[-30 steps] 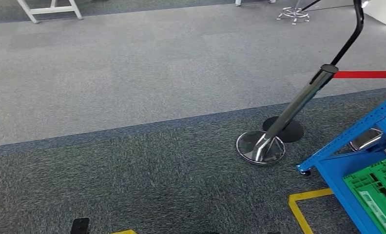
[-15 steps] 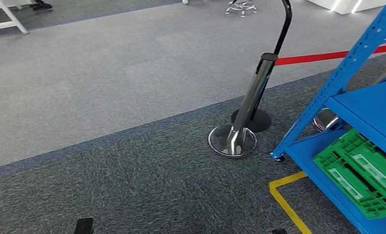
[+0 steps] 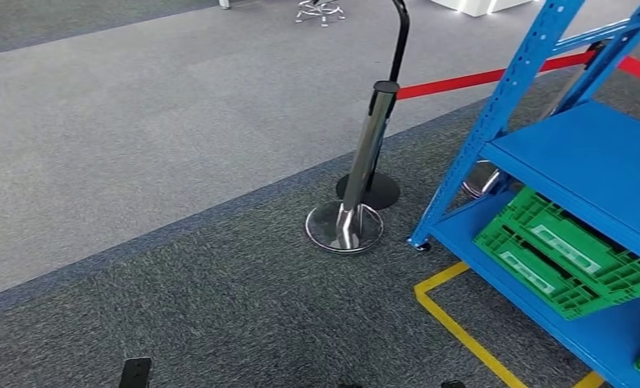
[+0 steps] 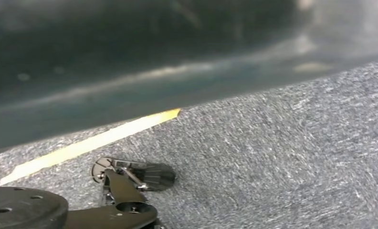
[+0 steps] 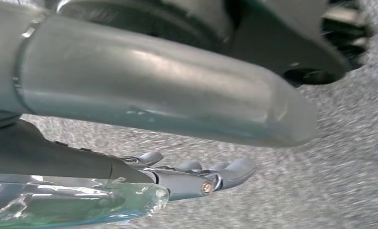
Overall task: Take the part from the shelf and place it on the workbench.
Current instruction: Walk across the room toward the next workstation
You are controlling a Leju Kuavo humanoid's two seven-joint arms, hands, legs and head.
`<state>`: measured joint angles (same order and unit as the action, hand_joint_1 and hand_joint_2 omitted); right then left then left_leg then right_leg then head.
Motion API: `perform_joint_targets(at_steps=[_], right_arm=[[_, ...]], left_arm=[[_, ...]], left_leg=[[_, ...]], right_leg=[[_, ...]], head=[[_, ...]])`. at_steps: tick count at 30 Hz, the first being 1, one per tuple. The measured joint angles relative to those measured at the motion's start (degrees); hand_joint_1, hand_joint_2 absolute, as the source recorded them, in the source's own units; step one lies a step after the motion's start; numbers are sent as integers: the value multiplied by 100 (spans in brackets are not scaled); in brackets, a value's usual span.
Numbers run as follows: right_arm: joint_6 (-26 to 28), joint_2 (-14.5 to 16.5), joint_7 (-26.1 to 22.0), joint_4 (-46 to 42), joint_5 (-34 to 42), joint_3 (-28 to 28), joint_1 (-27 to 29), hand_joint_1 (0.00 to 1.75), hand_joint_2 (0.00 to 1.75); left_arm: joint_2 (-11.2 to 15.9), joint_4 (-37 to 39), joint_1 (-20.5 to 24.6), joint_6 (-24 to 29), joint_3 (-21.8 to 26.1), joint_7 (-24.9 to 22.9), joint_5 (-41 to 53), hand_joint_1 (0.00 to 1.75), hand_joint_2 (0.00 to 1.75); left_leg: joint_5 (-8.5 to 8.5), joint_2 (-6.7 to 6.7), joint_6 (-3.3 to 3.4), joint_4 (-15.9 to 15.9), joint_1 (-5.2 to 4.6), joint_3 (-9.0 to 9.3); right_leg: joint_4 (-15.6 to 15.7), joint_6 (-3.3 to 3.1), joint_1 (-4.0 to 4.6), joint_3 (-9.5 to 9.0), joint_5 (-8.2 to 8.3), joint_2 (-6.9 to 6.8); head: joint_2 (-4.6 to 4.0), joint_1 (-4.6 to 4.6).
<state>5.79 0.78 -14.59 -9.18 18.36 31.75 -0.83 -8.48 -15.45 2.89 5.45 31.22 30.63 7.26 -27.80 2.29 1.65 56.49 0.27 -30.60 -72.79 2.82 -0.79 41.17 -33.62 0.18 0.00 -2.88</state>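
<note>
Your blue shelf (image 3: 579, 158) stands at the right. A green crate (image 3: 563, 259) lies on its bottom board, near the front edge; you cannot tell what is inside it. The part cannot be made out. Your right hand (image 5: 196, 176) holds nothing, fingers stretched out. Your left hand (image 4: 130, 179) is too hidden to tell.

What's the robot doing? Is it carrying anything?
Not yet. The robot faces a blue shelf with a green crate on its lower level. A chrome barrier post with red tape stands on the grey carpet beside it. The right robot hand hangs over the carpet, fingers stretched out, holding nothing. No part has been picked up.
</note>
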Motion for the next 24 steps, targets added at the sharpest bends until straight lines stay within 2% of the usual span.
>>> perform_joint_targets(at_steps=[1, 2, 4, 5, 7, 8, 10, 11, 12, 13, 14, 15, 16, 17, 18, 19, 21, 23, 24], right_arm=[[0, -2, 1, 0, 1, 1, 10, 0, 0], [0, -3, 2, 0, 1, 0, 13, 0, 0], [-4, -4, -1, -2, 2, 0, -4, 0, 0], [-7, -4, -2, -2, 1, 0, -10, 0, 0], [-12, -4, -2, -3, 1, 1, -3, 0, 0], [-13, -4, 0, -2, 1, 1, 8, 0, 0], [-13, -4, 1, -2, 1, 2, 8, 0, 0], [-13, -4, -1, -2, 1, 2, 0, 0, 0], [-11, -4, -2, -2, 3, 1, -10, 0, 0], [-11, -4, -2, -2, 4, 0, -14, 0, 0], [-10, -4, -1, -2, 5, -1, -10, 0, 0], [-11, -4, 1, -2, 5, -1, -3, 0, 0], [-13, -4, 1, -2, 3, 1, 2, 0, 0], [-15, -3, 2, -2, 3, 2, 3, 0, 0], [-20, -1, 2, -2, 3, 4, -1, 0, 0], [-23, 2, 2, -3, 3, 5, -7, 0, 0], [-28, 7, 1, -3, 5, 8, -7, 0, 0], [-28, 3, 1, -2, 4, 9, 18, 0, 0], [-29, -1, 1, -2, 3, 11, 29, 0, 0]], left_arm=[[-1, 0, 4, 1, -3, 1, 10, 0, 0], [-1, 0, 7, 1, -6, 4, 25, 0, 0], [3, 0, 11, 7, -12, 11, 58, 0, 0], [7, 0, 17, 10, -14, 15, 72, 0, 0], [9, 0, 36, 14, -16, 16, 90, 0, 0], [8, 0, 46, 14, -18, 16, 96, 0, 0], [8, 1, 50, 14, -20, 19, 99, 0, 0], [9, 1, 44, 15, -20, 20, 100, 0, 0], [10, 2, 33, 15, -20, 21, 99, 0, 0], [11, 3, 20, 16, -20, 21, 99, 0, 0], [13, 4, 11, 16, -20, 21, 99, 0, 0], [13, 4, 7, 15, -20, 21, 101, 0, 0], [14, 4, 6, 15, -21, 21, 105, 0, 0], [16, 4, 8, 14, -21, 21, 109, 0, 0], [24, 4, 10, 13, -22, 21, 114, 0, 0], [32, 5, 10, 14, -23, 21, 125, 0, 0], [45, 6, 19, 22, -33, 26, 167, 0, 0], [38, 7, 36, 35, -55, 32, 218, 0, 0], [37, 7, 43, 43, -65, 36, 238, 0, 0]], left_leg=[[-10, 65, -12, 1, 1, 12], [-24, 124, -31, 3, -3, 30], [-63, 232, -89, 15, -32, 61], [-76, 276, -118, 20, -47, 78], [-86, 353, -171, 14, -46, 113], [-110, 325, -206, 28, -33, 127], [-322, 101, -264, 298, -6, 25], [-509, -44, -283, 623, 4, -119], [-707, -133, -287, 1033, 8, -314], [-854, -166, -287, 1425, 9, -510], [-897, -176, -280, 1680, 9, -652], [-816, -183, -265, 1723, 9, -700], [-625, -203, -241, 1538, 8, -642], [-375, -266, -207, 1182, 6, -499], [-162, -396, -166, 788, 3, -332], [-29, -517, -134, 437, 8, -185], [15, -653, -107, 123, 5, -62], [29, -554, -85, 47, 14, -45], [51, -491, -60, 2, 23, -32]], right_leg=[[291, 3, -2, -171, 169, -45], [711, 1, 0, -413, 347, -150], [1368, -51, 17, -812, 552, -324], [1495, -87, 29, -892, 568, -361], [1511, -169, 47, -890, 569, -266], [1520, -206, 44, -891, 577, -218], [1542, -283, 25, -903, 603, -112], [1547, -312, 19, -903, 613, -52], [1546, -330, 22, -901, 618, 12], [1545, -341, 29, -900, 619, 84], [1545, -344, 38, -904, 620, 157], [1543, -344, 46, -909, 619, 234], [1543, -344, 52, -919, 620, 314], [1542, -342, 55, -928, 620, 395], [1537, -335, 61, -930, 620, 470], [1527, -321, 65, -920, 620, 542], [1519, -260, 54, -869, 636, 662], [1532, -184, 33, -796, 657, 736], [1490, -154, 39, -752, 620, 661]], head=[[0, -2], [0, -2], [0, 4], [0, 10], [0, 19], [0, 20], [0, 41], [0, 56], [0, 68], [0, 70], [0, 71], [0, 71], [0, 71], [0, 71], [0, 70], [0, 68], [0, 67], [0, 68], [0, 60]])
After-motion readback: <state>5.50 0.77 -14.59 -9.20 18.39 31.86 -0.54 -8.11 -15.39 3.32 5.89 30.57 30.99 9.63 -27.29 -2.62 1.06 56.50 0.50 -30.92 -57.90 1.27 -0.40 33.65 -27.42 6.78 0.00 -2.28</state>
